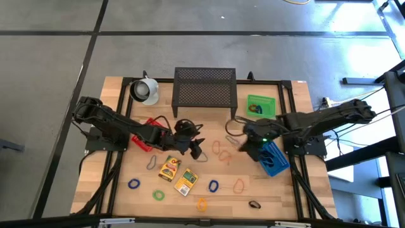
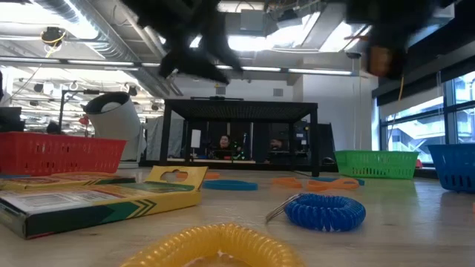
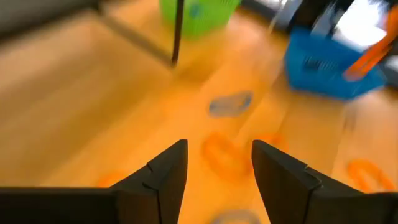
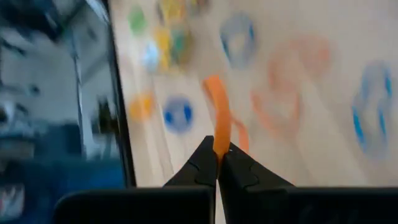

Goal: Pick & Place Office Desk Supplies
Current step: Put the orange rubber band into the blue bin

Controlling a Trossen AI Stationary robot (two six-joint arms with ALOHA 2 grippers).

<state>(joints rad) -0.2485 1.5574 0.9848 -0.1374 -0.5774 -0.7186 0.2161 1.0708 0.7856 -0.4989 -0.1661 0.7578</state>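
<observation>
Loops lie scattered on the wooden table: orange ones, blue, green, grey and black. Two yellow packets lie flat near the middle. My left gripper hovers open above the table centre, and an orange loop lies on the wood beyond its fingertips. My right gripper is raised beside the blue bin and is shut on an orange loop. My right gripper pinches the orange loop between its two fingers, at one end of the loop. The rest of the loop sticks out past the fingertips. In the low view the orange piece is lifted clear of the table.
A green bin sits at the far right and a red bin is partly under my left arm. A black mesh stand and a white desk lamp stand along the far edge. People show in the room beyond.
</observation>
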